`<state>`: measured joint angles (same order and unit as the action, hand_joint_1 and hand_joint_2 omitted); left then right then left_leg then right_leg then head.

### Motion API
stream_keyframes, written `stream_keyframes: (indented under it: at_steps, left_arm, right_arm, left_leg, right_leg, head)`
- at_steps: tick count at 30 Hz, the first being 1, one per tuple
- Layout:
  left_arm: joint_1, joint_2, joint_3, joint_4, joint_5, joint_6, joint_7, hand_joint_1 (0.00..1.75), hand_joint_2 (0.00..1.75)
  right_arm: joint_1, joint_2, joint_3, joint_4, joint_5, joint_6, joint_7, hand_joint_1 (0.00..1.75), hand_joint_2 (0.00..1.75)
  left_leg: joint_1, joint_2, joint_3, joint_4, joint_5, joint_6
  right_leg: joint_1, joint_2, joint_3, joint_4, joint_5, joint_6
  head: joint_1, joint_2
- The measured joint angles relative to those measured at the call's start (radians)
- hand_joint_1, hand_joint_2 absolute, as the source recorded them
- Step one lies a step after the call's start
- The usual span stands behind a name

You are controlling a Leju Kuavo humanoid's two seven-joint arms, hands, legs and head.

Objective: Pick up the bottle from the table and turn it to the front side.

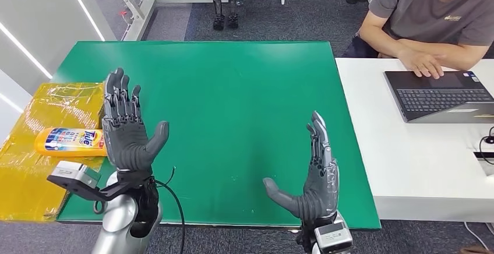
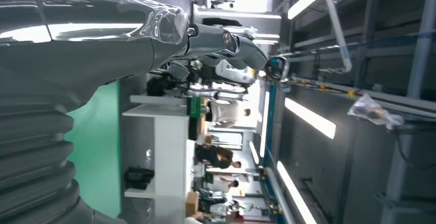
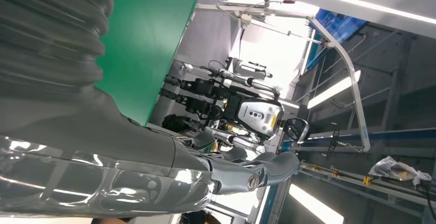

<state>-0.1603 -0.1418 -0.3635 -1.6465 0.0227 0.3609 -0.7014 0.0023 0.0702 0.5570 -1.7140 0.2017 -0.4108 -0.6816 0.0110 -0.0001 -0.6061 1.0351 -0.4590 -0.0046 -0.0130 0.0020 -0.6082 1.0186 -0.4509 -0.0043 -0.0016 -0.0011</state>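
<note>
Bottle (image 1: 70,141) lies on yellow sheet (image 1: 35,172) at the desk (image 1: 244,91) left edge, partly behind the empty, spread left hand (image 1: 125,129); right hand (image 1: 314,175) likewise; laptop (image 1: 443,95) well apart.

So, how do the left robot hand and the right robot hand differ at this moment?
The left robot hand is raised beside the bottle, partly covering its end; the right robot hand is raised far from it, over the green table. The left shows its palm to the camera; the right stands edge-on. Both are open and hold nothing.

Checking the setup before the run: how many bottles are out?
1. The bottle lies on its side on the yellow sheet left of the green table, beside the raised left hand.
</note>
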Motion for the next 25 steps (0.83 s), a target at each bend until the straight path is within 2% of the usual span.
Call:
stream_keyframes:
  at_steps: [8, 25]
  left_arm:
    - [0.080, -0.004, 0.016, -0.002, -0.064, 0.051, 0.000, 0.00, 1.75]
    - [0.104, -0.015, 0.020, -0.003, -0.071, 0.056, 0.000, 0.00, 1.75]
  right_arm:
    - [0.011, 0.000, 0.000, 0.000, 0.004, 0.000, -0.012, 0.00, 1.75]
    - [-0.008, 0.003, 0.000, 0.004, 0.018, 0.023, 0.003, 0.00, 1.75]
  left_leg:
    - [0.000, 0.000, 0.000, 0.000, 0.000, 0.000]
    - [0.000, 0.000, 0.000, 0.000, 0.000, 0.000]
  right_leg:
    - [0.000, 0.000, 0.000, 0.000, 0.000, 0.000]
    - [0.000, 0.000, 0.000, 0.000, 0.000, 0.000]
  head:
    - [0.000, 0.000]
    - [0.000, 0.000]
